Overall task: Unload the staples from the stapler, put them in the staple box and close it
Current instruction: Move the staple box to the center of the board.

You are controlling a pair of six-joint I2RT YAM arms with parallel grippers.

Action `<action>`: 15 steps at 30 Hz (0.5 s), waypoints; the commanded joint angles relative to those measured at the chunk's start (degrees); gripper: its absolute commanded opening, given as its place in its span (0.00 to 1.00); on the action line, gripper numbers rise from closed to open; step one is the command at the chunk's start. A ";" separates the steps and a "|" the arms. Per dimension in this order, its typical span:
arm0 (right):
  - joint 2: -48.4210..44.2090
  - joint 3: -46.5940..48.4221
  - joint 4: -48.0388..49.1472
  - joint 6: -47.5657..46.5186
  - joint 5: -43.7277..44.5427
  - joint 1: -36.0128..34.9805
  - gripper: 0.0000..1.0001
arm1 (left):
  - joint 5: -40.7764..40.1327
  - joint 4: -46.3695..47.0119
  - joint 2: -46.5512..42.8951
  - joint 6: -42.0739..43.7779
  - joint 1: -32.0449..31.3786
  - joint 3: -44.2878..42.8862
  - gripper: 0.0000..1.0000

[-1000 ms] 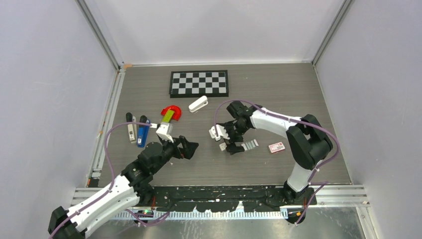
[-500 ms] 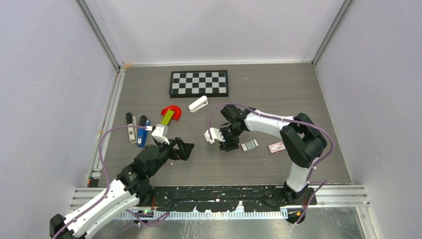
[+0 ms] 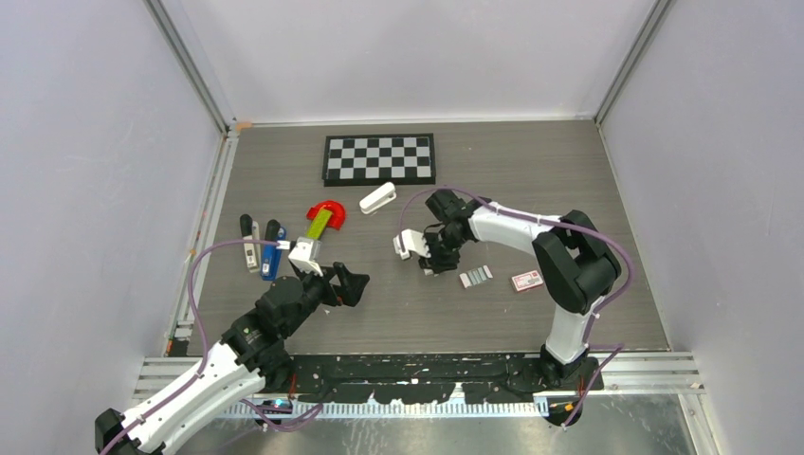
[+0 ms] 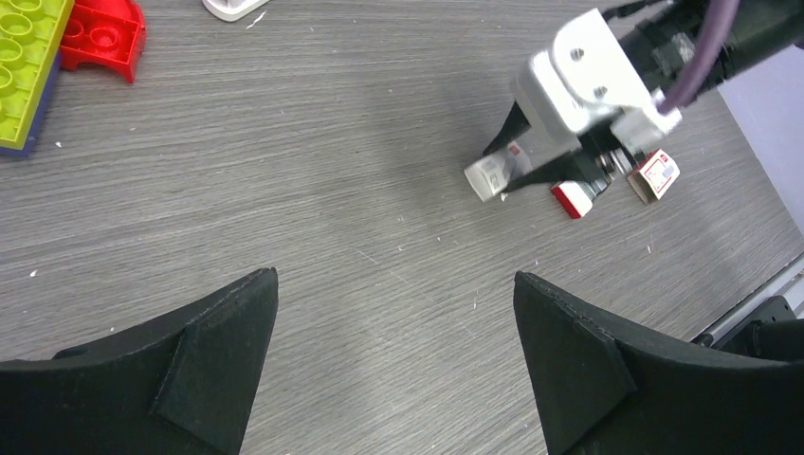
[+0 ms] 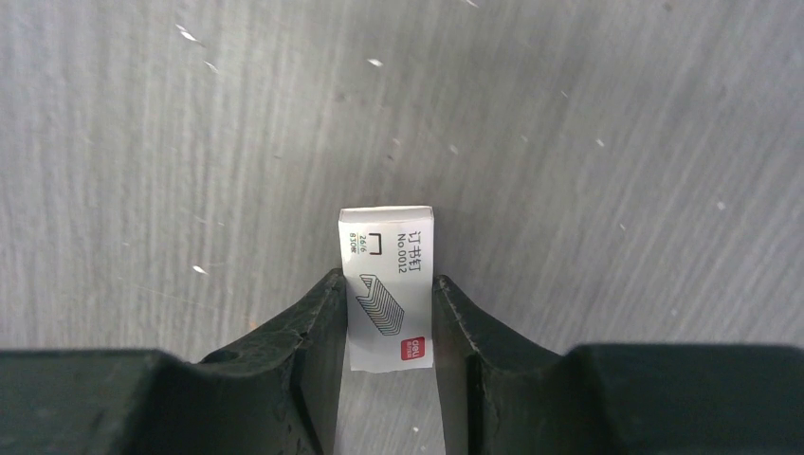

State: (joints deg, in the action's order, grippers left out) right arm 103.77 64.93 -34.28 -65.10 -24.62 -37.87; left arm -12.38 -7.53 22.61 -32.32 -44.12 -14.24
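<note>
Looking at your left gripper (image 4: 394,277), you are seeing its two black fingers (image 4: 213,365) standing spread wide, holding nothing and touching nothing, with bare table between them. Your right gripper (image 5: 388,282) is sitting far narrower. Its fingers (image 5: 303,341) are pressing on the two long sides of a small white box (image 5: 384,237) that has a staple drawing and a red patch on its label, so it is pinching that box. You cannot tell whether the box is touching the table.

Pale lilac walls (image 3: 408,57) are closing in the cell on three sides. The table (image 3: 550,171) is showing grey wood grain, flecked with white specks in the wrist views. A checkerboard (image 3: 379,158) is lying at the far middle, with a white stapler (image 3: 377,198) just in front of it and a red and lime brick stack (image 3: 324,219) left of that. A staple strip (image 3: 476,276) and a red-and-white carton (image 3: 527,281) are lying just right of the right gripper.

The stapler (image 3: 273,249) is lying flat at the left of the table, near the left gripper and well apart from the right one. It is showing bright blue along its length with a dark far end, and is lying just beside a pale thing (image 3: 250,250). Neither gripper is touching it.
</note>
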 commanded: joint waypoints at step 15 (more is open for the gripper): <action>13.20 20.73 3.31 10.26 10.26 15.37 0.46 | 0.31 0.14 1.29 0.56 0.50 -3.04 0.95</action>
State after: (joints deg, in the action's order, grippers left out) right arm 115.50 81.67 -31.90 -58.78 -16.88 -23.09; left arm -12.36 -7.84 22.96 -32.34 -44.05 -14.46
